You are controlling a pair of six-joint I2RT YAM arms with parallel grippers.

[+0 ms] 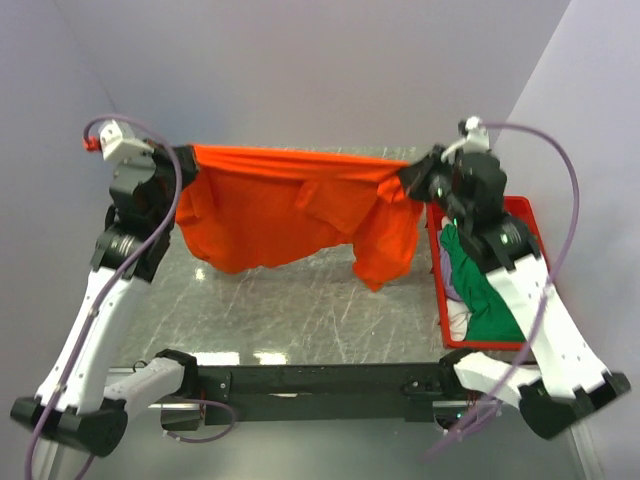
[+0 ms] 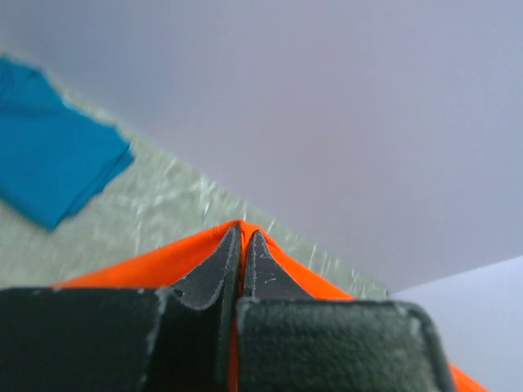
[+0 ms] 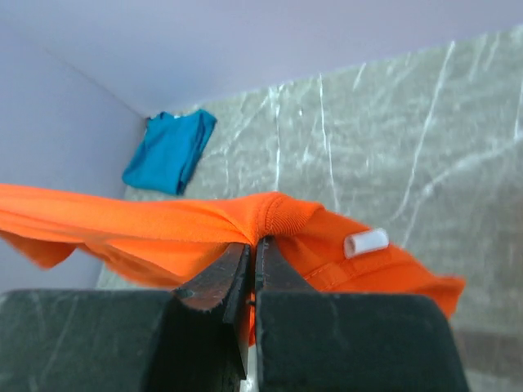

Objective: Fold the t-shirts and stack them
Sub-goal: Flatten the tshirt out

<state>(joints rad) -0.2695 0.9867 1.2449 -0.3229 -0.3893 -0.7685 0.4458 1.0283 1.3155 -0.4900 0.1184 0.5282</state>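
Orange t-shirt (image 1: pixel 270 215): is held stretched above tabletop (image 1: pixel 300 310).
Left gripper (image 2: pixel 243 233): is pinched onto its edge.
Right gripper (image 3: pixel 253 243): is clamped at collar (image 3: pixel 282 214).

Red tray (image 1: pixel 519 207) at the right edge of a grey veined table (image 1: pixel 300 310), pale walls (image 1: pixel 300 70) behind

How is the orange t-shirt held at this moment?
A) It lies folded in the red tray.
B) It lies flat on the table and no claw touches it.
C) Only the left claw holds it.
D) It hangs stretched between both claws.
D: the orange t-shirt hangs above the table, with the left claw shut on one end and the right claw shut on the other.
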